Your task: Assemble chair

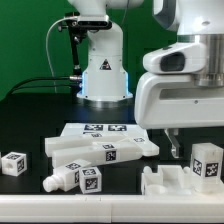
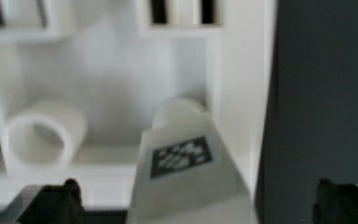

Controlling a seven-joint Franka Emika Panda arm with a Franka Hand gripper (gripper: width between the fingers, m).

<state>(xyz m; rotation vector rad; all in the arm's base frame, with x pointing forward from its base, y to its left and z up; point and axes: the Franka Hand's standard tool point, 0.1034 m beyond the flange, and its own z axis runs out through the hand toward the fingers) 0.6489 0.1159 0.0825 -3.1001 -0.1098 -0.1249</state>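
Chair panel (image 1: 165, 182) sits lower right in ext. view w/ gripper (image 2: 197, 205) spread wide just above, holding nothing; risk: jaws clip the tagged cube (image 1: 207, 162) beside it, shifting parts.

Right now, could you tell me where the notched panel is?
The notched panel lies at the exterior view's lower right, just below the gripper, with a tagged cube at its right.

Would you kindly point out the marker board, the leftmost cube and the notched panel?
marker board (image 1: 97, 130): exterior view, tagged top face.
leftmost cube (image 1: 13, 163): exterior view, tagged front face.
notched panel (image 1: 160, 185): exterior view, top surface.
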